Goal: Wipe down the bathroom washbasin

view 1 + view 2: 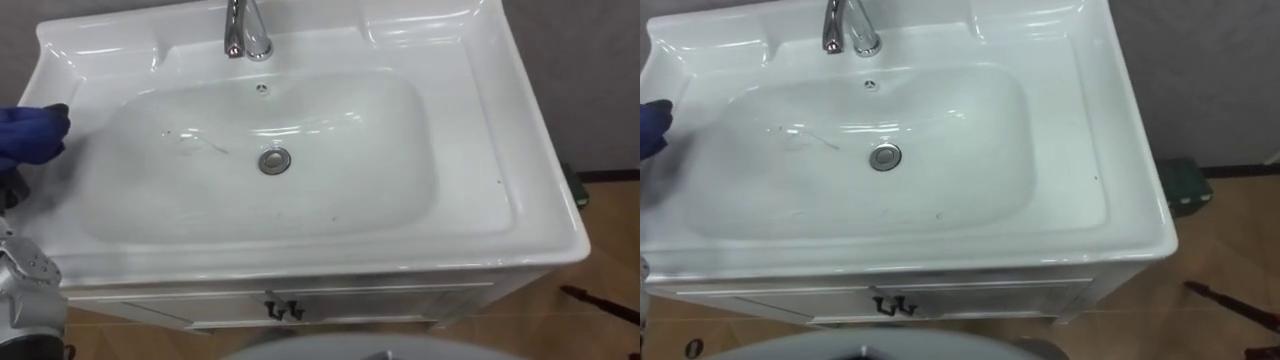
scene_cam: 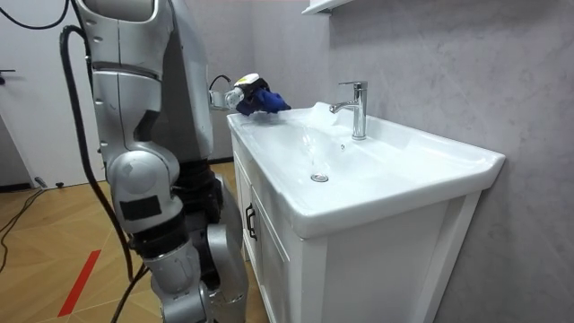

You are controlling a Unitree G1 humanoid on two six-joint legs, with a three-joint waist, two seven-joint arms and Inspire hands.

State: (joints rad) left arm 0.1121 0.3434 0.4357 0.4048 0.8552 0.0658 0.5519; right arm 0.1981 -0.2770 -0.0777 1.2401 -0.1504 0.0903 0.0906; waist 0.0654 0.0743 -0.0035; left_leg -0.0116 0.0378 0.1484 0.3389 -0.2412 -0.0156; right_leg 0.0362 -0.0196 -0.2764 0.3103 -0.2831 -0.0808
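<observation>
Nearest us is the white cabinet front [image 1: 380,300] under the wide white ceramic basin [image 1: 480,150]. Its bowl looks smeared and speckled, so we judge most of the wiping is left. A chrome tap [image 1: 247,28] crowds the back edge. Our left hand [image 2: 239,95] has the bunched blue cloth [image 1: 28,135] at the basin's left edge; we cannot tell how its fingers are set. A round metal drain [image 1: 274,160] sits mid-bowl.

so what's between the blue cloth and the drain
No object: only the bare white slope of the basin runs from the blue cloth to the drain, marked by a faint thin streak. The left eye view shows this best.
</observation>
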